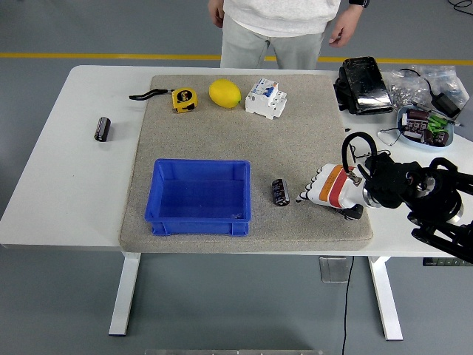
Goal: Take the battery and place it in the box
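The blue box (198, 196) was set on the grey mat (310, 140) of the white surface (74, 163), with the battery (279, 191) lying just to its right, between box and right hand (325, 190). The fingers (304, 195) seemed extended toward the battery, holding nothing, though their spread was hard to judge. The cylindrical battery could be nudged and rolled away if touched before the fingers were closed around it.

White table (70, 170) on white legs, grey floor (59, 296) with a yellow line (89, 55).
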Tool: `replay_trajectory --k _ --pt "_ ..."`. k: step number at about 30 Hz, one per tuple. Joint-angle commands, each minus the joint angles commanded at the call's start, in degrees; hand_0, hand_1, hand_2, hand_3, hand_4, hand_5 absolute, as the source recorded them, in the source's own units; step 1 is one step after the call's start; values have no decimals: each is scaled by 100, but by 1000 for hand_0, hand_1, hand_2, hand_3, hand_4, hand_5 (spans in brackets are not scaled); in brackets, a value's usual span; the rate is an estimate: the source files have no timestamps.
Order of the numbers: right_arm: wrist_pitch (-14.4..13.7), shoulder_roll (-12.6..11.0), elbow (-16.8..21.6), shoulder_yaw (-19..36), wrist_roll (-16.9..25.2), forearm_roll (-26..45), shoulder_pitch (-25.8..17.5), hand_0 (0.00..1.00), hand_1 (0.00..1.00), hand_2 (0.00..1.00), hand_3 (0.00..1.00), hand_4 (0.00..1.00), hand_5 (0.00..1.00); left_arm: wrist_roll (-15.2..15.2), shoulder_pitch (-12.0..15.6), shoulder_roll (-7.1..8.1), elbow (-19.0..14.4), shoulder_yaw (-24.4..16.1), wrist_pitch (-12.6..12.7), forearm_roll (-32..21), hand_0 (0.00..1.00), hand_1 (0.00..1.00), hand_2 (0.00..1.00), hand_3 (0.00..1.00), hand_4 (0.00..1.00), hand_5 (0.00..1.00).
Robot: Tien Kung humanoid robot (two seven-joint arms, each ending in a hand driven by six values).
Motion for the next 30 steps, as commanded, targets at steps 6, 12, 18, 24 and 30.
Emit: replay_trajectory --k 6,12,18,24,30 --pt "57 -68 53 28 -8 0 38 797 806 854 962 998 51 0 -17 11 1 0 1 2 812 790 820 671 685 548" --pt "-57 -57 0 51 7 0 7 793 800 853 954 998 36 4 -35 14 -3 7 -3 7 813 790 820 671 686 548" --pt "-161 -42 -9 15 31 0 -24 788 795 848 946 998 45 -1 -35 3 -2 7 0 -8 814 790 821 671 686 549" --pt "-394 3 -92 -20 68 0 -29 726 733 790 867 998 64 3 -34 -3 -4 0 -2 7 815 790 821 671 686 548" --pt "-486 16 -213 -14 88 0 -41 671 687 741 812 998 67 1 -40 -5 -8 7 -2 5 814 790 821 671 686 549"
